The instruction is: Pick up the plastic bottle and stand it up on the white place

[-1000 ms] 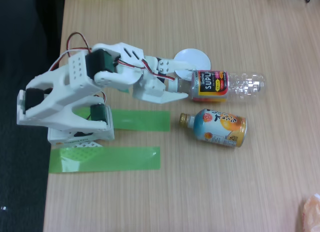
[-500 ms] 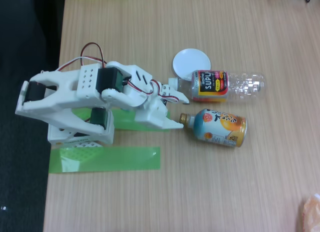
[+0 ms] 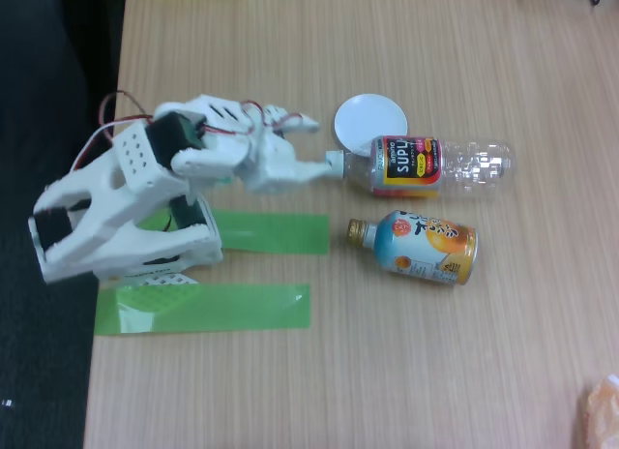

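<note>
The clear ribbed plastic bottle (image 3: 440,166) lies flat, long axis left-right, white cap toward the white gripper (image 3: 311,144), whose spread-looking jaws sit just left of it, beside the round white disc (image 3: 370,120).

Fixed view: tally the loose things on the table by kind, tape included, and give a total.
Clear plastic bottle, lying on its side: 1
Orange-and-blue can-bottle, lying on its side: 1
White disc: 1
Green tape strips by the arm's base: 2
Green tape strip at the top edge: 1
Pale orange item in the bottom-right corner: 1
Total: at least 7
</note>
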Controlling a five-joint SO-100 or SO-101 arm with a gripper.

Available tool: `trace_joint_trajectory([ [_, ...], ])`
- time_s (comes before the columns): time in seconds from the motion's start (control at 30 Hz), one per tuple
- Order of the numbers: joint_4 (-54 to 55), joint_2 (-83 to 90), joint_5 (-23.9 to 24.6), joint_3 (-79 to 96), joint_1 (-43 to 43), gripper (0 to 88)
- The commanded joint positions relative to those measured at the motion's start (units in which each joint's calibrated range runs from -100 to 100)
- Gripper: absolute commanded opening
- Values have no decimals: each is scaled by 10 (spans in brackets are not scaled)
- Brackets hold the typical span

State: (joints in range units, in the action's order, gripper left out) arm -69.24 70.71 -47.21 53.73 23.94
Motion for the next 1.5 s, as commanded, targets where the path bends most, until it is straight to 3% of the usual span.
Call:
trace_joint_trajectory([
  [0.0,-17,6,38,-8,30,292],
  [0.13,-64,-17,56,-38,29,369],
  [0.53,-108,-261,82,-212,28,370],
  [0.97,-107,-356,82,-193,32,370],
  [1.2,53,-362,82,-100,16,369],
  [1.47,63,-363,82,-70,-3,369],
])
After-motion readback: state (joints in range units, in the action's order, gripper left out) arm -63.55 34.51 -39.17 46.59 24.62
